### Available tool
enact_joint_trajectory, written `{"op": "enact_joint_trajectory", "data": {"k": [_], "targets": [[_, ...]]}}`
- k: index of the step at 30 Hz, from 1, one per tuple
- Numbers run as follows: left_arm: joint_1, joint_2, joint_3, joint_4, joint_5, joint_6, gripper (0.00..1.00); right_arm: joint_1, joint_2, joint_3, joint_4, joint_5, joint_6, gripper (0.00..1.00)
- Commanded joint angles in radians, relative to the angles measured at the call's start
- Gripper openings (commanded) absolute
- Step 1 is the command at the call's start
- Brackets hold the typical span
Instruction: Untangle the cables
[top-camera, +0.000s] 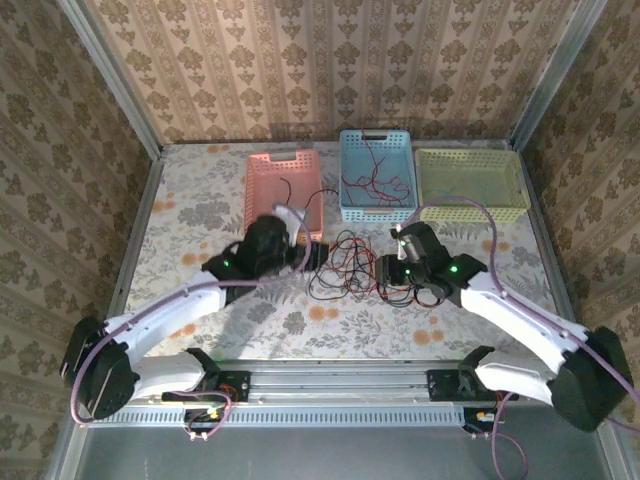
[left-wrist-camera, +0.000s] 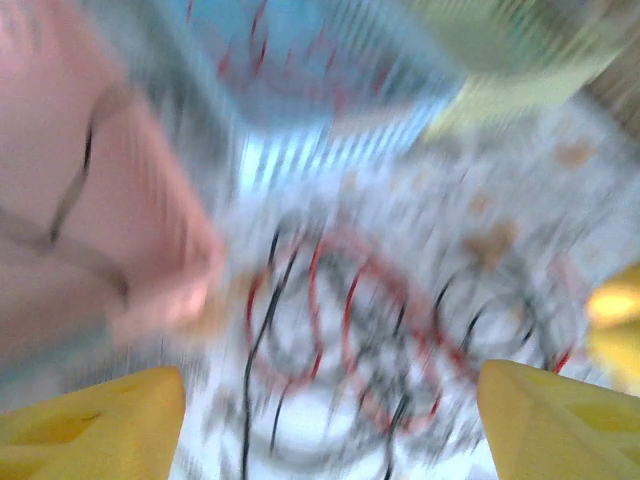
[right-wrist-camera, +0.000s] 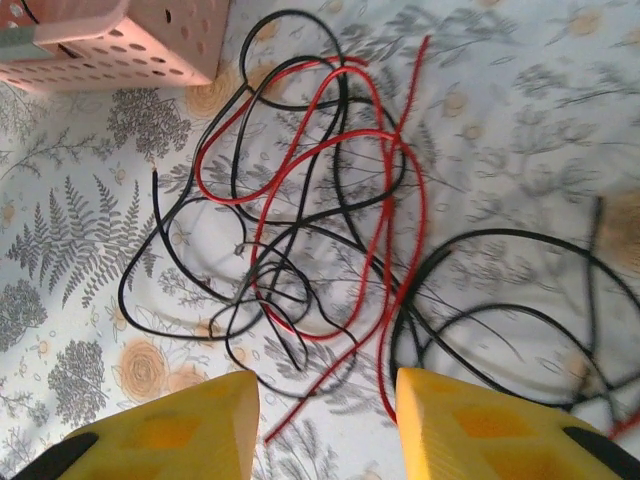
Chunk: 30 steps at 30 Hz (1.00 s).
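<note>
A tangle of thin red and black cables (top-camera: 345, 262) lies on the floral table between my two grippers. My left gripper (top-camera: 312, 255) is at the pile's left edge. Its view is blurred, but its yellow fingers (left-wrist-camera: 90, 425) stand wide apart above the cables (left-wrist-camera: 350, 330), so it is open with nothing between them. My right gripper (top-camera: 390, 270) is at the pile's right edge. In its wrist view the gripper (right-wrist-camera: 328, 425) is open, and its fingers (right-wrist-camera: 170, 430) straddle a loose red cable end (right-wrist-camera: 335, 375). A black loop (right-wrist-camera: 500, 300) lies by the other finger.
Three baskets stand in a row behind the pile. The pink basket (top-camera: 262, 205) holds a black strand (top-camera: 285, 190). The blue basket (top-camera: 346, 180) holds red strands (top-camera: 375, 180). A yellow-green basket (top-camera: 470, 210) stands to the right. The pink basket's corner (right-wrist-camera: 150, 45) is near the tangle.
</note>
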<state>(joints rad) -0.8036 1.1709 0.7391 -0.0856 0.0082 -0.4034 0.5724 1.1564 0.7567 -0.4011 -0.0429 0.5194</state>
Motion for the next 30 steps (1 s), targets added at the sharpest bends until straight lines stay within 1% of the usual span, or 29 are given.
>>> {"op": "enact_joint_trajectory", "data": {"k": [1,4,6,7,11,14,18,21,26,28,30], "targets": [[-0.042,-0.035,-0.131,0.075,-0.118,-0.144,0.78,0.006,0.116,0.018,0.140,-0.072,0.034,0.44],[-0.061,-0.001,-0.189,0.076,-0.169,-0.191,0.78,0.006,0.255,0.042,0.205,-0.081,0.079,0.45],[-0.062,0.036,-0.196,0.076,-0.207,-0.208,0.79,0.006,0.339,0.054,0.254,-0.113,0.116,0.52],[-0.060,0.056,-0.192,0.081,-0.210,-0.202,0.80,0.007,0.365,0.056,0.278,-0.124,0.137,0.53],[-0.060,0.135,-0.129,0.046,-0.218,-0.156,0.81,0.016,0.454,0.058,0.362,-0.129,0.191,0.53],[-0.060,0.167,-0.105,0.047,-0.211,-0.135,0.81,0.020,0.501,0.069,0.375,-0.120,0.202,0.52],[-0.059,0.165,-0.105,0.053,-0.214,-0.129,0.81,0.021,0.473,0.056,0.381,-0.115,0.208,0.49],[-0.060,0.151,-0.123,0.058,-0.221,-0.131,0.81,0.027,0.419,0.069,0.320,-0.094,0.185,0.48],[-0.060,0.126,-0.149,0.059,-0.226,-0.153,0.81,0.050,0.331,0.076,0.257,-0.033,0.181,0.52],[-0.059,0.114,-0.160,0.064,-0.232,-0.161,0.81,0.057,0.331,0.075,0.260,-0.009,0.193,0.54],[-0.059,0.104,-0.168,0.066,-0.237,-0.168,0.81,0.058,0.365,0.089,0.264,-0.008,0.206,0.54]]}}
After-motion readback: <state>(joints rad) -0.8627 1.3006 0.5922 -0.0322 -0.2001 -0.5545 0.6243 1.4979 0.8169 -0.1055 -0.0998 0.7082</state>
